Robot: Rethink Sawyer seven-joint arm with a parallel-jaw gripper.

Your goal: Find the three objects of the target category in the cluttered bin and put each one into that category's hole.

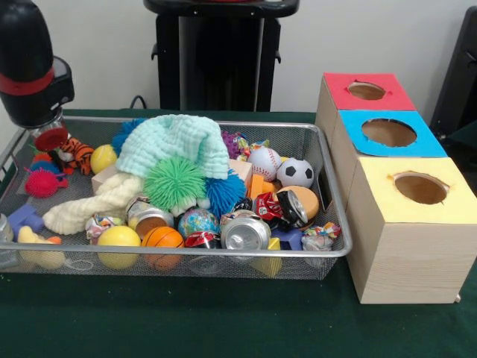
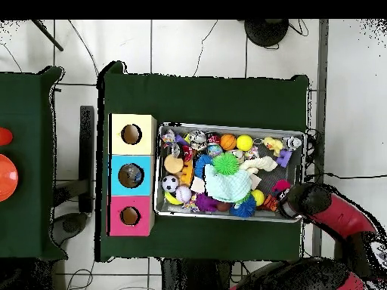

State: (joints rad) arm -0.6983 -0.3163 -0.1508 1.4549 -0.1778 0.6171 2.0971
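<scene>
- Your gripper (image 1: 51,139) hangs at the far left corner of the wire bin (image 1: 332,195); its black body with a red band fills the upper left of the front view; whether the jaws are spread or pressed together you cannot tell, since only a red tip shows beneath the housing.
- Just beside the gripper you see a striped tiger toy (image 1: 77,154) and a pink spiky ball (image 1: 41,183) lying below it; a yellow ball (image 1: 103,158) sits a little further right.
- Further right of the gripper a mint knitted hat (image 1: 175,143) lies over the middle of the heap, with a green spiky ball (image 1: 174,183) and a cream sock (image 1: 93,203) under its edge.
- Along the near rim, well away from the gripper, you have a basketball (image 1: 162,238), a globe ball (image 1: 197,221) and a crushed silver can (image 1: 245,233); another crushed can (image 1: 289,208) in red and black lies behind it.
- Towards the bin's right end sit a baseball (image 1: 264,162) with red stitching and a black-and-white soccer ball (image 1: 295,173).
- Outside the bin, furthest from the gripper, three wooden boxes stand in a row, each with a round hole on top: red box (image 1: 367,91), blue box (image 1: 389,133), yellow box (image 1: 419,188).
</scene>
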